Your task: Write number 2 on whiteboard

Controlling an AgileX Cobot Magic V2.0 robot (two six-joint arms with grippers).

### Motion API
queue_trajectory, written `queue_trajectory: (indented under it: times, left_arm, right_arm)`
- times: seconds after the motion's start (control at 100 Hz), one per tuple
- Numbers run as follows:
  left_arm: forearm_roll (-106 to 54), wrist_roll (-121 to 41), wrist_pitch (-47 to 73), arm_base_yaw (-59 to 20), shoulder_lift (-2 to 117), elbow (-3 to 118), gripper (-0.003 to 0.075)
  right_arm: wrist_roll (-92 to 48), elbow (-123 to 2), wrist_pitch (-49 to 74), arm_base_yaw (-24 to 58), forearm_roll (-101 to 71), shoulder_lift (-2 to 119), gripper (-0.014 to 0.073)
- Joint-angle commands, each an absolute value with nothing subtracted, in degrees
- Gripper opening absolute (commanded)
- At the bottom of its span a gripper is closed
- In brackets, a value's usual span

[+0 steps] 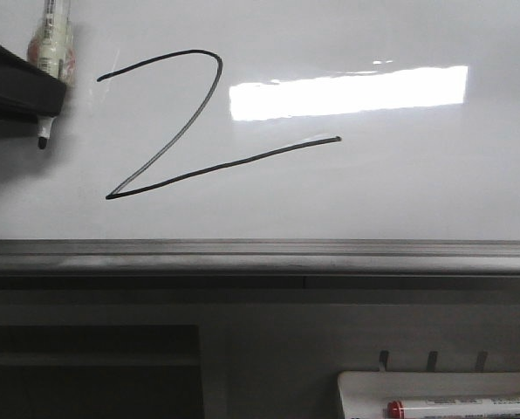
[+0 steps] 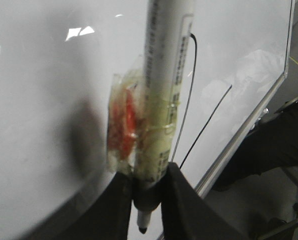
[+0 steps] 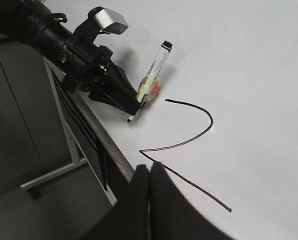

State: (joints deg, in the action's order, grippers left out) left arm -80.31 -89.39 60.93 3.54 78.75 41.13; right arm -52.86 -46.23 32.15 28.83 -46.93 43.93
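We see the 2 (image 1: 195, 131) drawn in thin black line on the whiteboard (image 1: 400, 192), left of the bright light patch (image 1: 347, 92) and above the board's grey bottom edge (image 1: 260, 255). Its curved top, long diagonal and slanted base stroke are all complete. In the right wrist view the same 2 (image 3: 189, 145) lies on the board (image 3: 259, 75) just past our right gripper (image 3: 149, 172), whose two dark fingers are pressed together with nothing between them.

Our left gripper (image 2: 149, 192) is clamped on a marker (image 2: 164, 100), its black tip pointing down out of the fingers. A crumpled wad of clear tape with something orange in it is wrapped around the marker's barrel. In the front view the marker (image 1: 51, 39) sits at the upper left, left of the 2, its tip (image 1: 43, 141) just beside the board; we cannot tell if it touches.

At the lower right, a white tray (image 1: 365, 388) holds a red-capped marker (image 1: 461, 408).
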Motion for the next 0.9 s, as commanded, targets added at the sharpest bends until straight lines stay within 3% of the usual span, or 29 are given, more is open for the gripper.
queue_trajectory:
  times: [0.0, 0.89]
  left_arm:
    - [-83.35, -89.71, 61.06, 3.19, 79.08, 44.19, -0.002]
    - [-83.0, -80.81, 56.33, 3.19, 86.98, 49.1, -0.0017]
  right_arm:
    - [-52.87, -47.64, 29.41, 28.43, -48.86, 43.44, -0.0071]
    - [-52.87, -47.64, 30.78, 28.43, -50.92, 43.44, -0.0071]
